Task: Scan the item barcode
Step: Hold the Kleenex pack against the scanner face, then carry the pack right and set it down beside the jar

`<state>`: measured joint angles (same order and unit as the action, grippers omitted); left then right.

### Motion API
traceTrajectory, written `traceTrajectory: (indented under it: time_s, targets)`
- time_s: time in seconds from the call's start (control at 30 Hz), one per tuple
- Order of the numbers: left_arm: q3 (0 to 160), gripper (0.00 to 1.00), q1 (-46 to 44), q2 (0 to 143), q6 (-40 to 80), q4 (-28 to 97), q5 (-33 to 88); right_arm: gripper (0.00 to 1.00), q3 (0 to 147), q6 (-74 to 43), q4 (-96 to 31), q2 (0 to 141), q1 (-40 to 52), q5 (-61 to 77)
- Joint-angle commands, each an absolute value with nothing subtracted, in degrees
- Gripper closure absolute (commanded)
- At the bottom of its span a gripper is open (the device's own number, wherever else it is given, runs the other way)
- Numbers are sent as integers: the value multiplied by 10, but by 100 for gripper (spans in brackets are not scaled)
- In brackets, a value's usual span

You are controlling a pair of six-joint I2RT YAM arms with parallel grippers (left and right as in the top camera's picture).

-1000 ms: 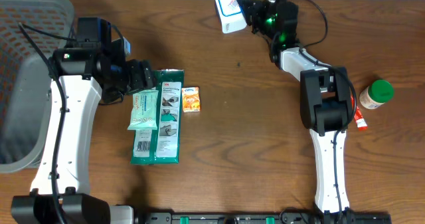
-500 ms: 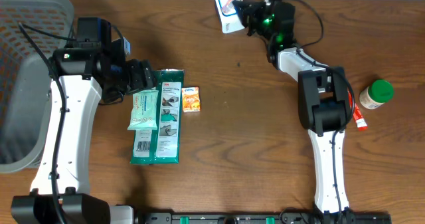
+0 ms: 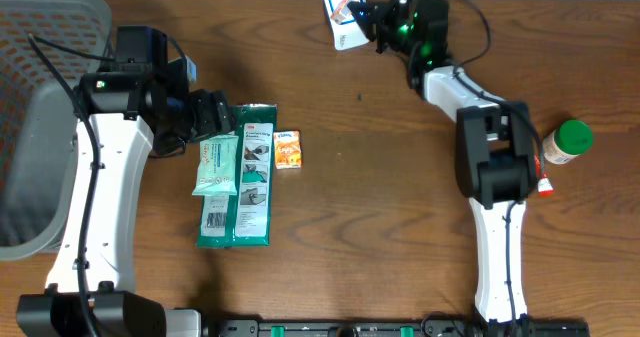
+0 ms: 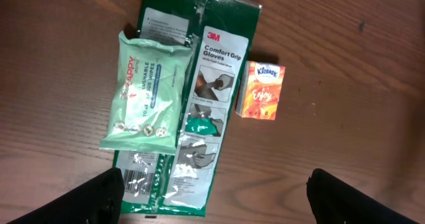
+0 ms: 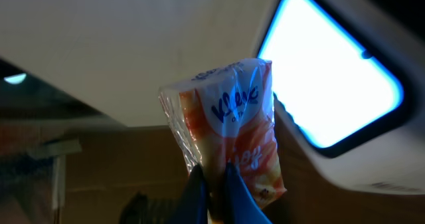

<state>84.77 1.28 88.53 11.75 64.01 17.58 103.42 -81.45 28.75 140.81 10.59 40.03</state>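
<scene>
My right gripper is shut on the lower end of an orange Kleenex tissue pack and holds it up against the white scanner's lit screen. From overhead, that gripper sits at the table's far edge, right beside the scanner. My left gripper hangs open over the left side of the table, its dark fingers spread wide above a green 3M gloves pack. A pale green wipes pack lies on the gloves pack. A second small Kleenex pack lies next to them.
A grey mesh basket fills the far left. A jar with a green lid and a small red and white tube lie at the right edge, beside the right arm.
The right arm has shifted slightly by the scanner, still holding the tissue pack. The left arm and the packs under it have not moved.
</scene>
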Motion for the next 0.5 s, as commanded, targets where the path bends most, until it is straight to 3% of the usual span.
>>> traceTrajectory:
  time_s: [0.0, 0.2, 0.33, 0.47]
  targets:
    - [847, 11, 11, 887, 110, 640, 168, 99, 1042, -734, 246, 1296, 102, 450]
    - [847, 11, 11, 887, 110, 641, 168, 99, 1042, -528, -22, 1186, 102, 453]
    - [847, 11, 11, 887, 110, 640, 168, 99, 1042, -329, -272, 1098, 102, 364]
    - [847, 11, 11, 887, 110, 640, 168, 99, 1042, -204, -370, 1062, 102, 358]
